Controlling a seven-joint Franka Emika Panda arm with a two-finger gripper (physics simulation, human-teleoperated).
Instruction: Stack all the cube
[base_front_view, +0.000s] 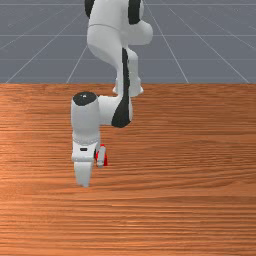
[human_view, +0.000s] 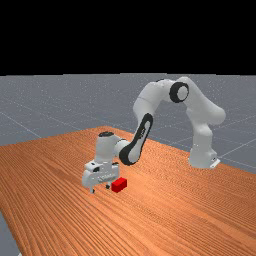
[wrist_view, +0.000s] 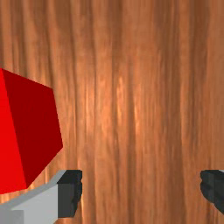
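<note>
Gripper (human_view: 100, 189), fingers apart and empty, stands with the red block (human_view: 119, 185) on the table (human_view: 175, 220) just outside one finger, toward the far view's right, the way I judge I must shift.

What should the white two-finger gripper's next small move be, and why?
Probably a slightly raised shift toward the far view's right, over the red rectangular block: the gripper is low and open, and the block lies outside its fingers, beside one.
</note>
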